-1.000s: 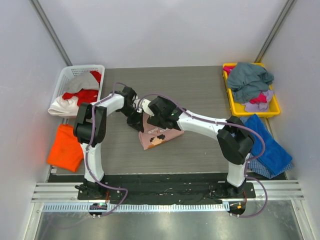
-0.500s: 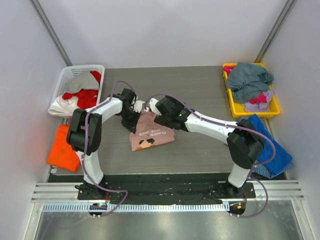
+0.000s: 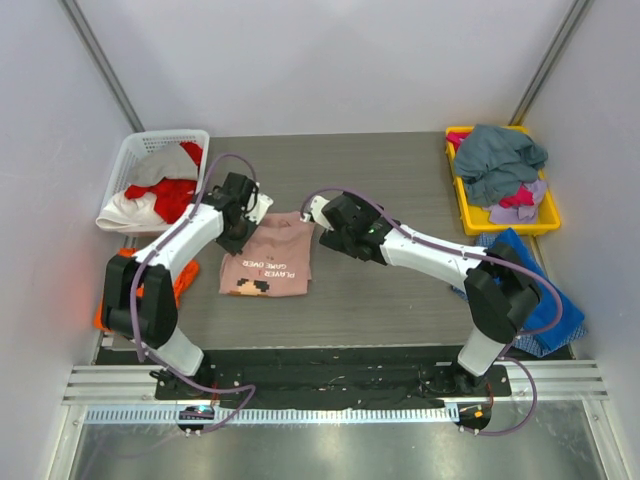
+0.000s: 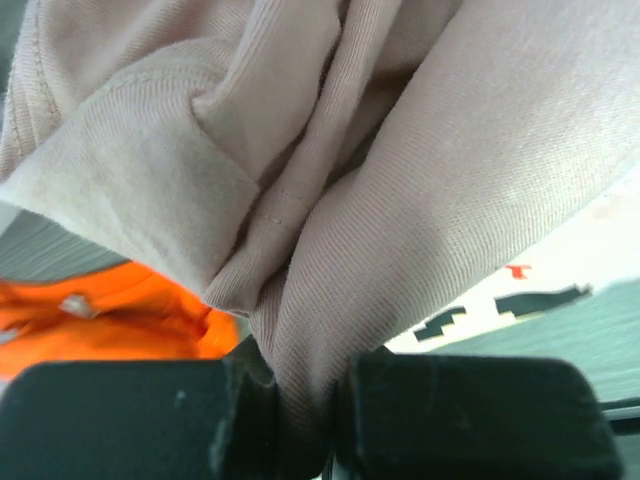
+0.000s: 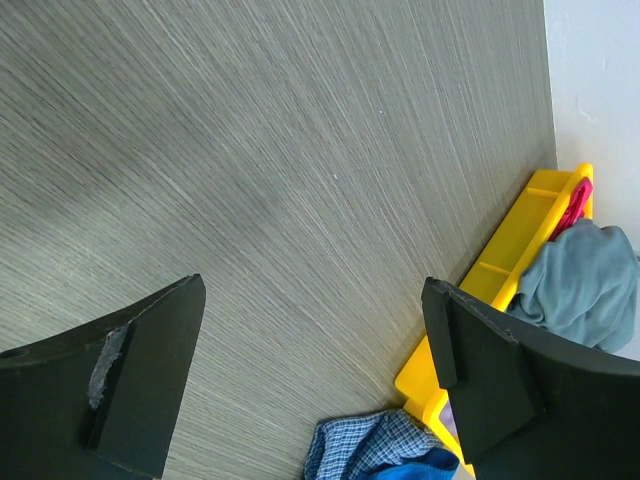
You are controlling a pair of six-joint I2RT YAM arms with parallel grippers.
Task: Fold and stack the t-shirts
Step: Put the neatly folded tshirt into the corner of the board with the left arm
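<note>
While the grey table (image 3: 400,170) takes up most of the scene, the dusty-pink t-shirt (image 3: 268,268) lies folded left of centre with its print up. Its far left corner is pinched tight in the left gripper (image 4: 288,420). Near its far right corner the right gripper (image 5: 312,300) hangs over the tabletop, fingers spread wide and holding nothing. The white basket (image 3: 135,150), far left, holds a red shirt (image 3: 170,192) and a white shirt (image 3: 125,212). The yellow bin (image 3: 463,205), far right, holds a grey-teal shirt (image 3: 500,160) atop magenta and lilac cloth.
</note>
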